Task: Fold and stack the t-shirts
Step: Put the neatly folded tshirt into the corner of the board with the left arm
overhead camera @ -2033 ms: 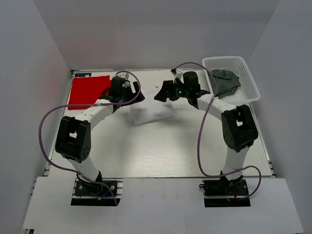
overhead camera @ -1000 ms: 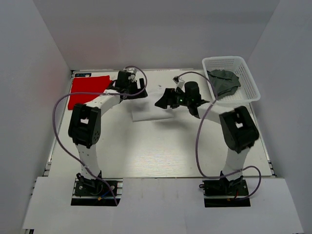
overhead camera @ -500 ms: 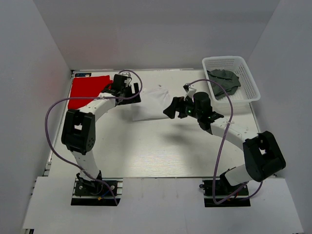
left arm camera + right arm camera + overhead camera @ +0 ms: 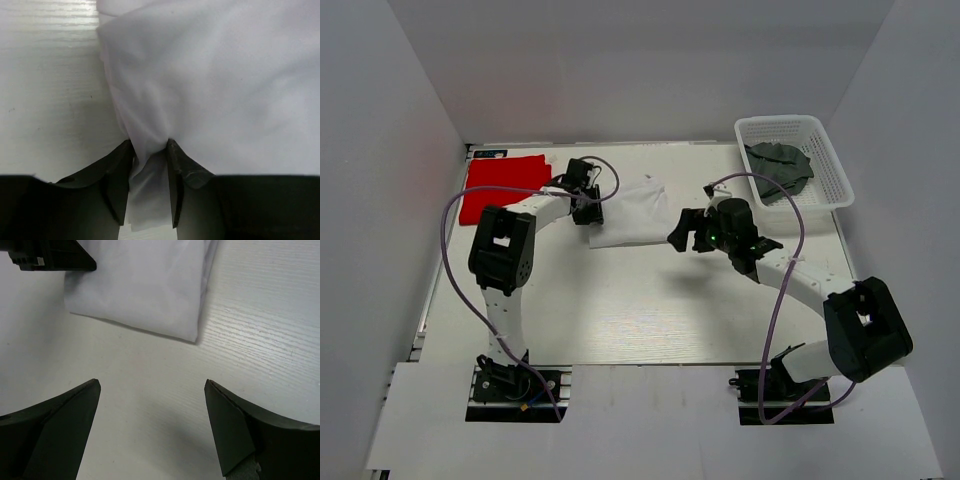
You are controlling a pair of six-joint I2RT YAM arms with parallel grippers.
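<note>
One fold of white t-shirt (image 4: 225,90) is pinched by left gripper (image 4: 150,146); right gripper (image 4: 151,385) gapes wide, empty.

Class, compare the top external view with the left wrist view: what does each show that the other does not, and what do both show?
Only top external: the red t-shirt at the far left, the dark grey-green t-shirt in the basket, and the right tool, open. Only left wrist: the left tool pinching a bunched fold of cloth. Both: the white t-shirt on the table.
</note>
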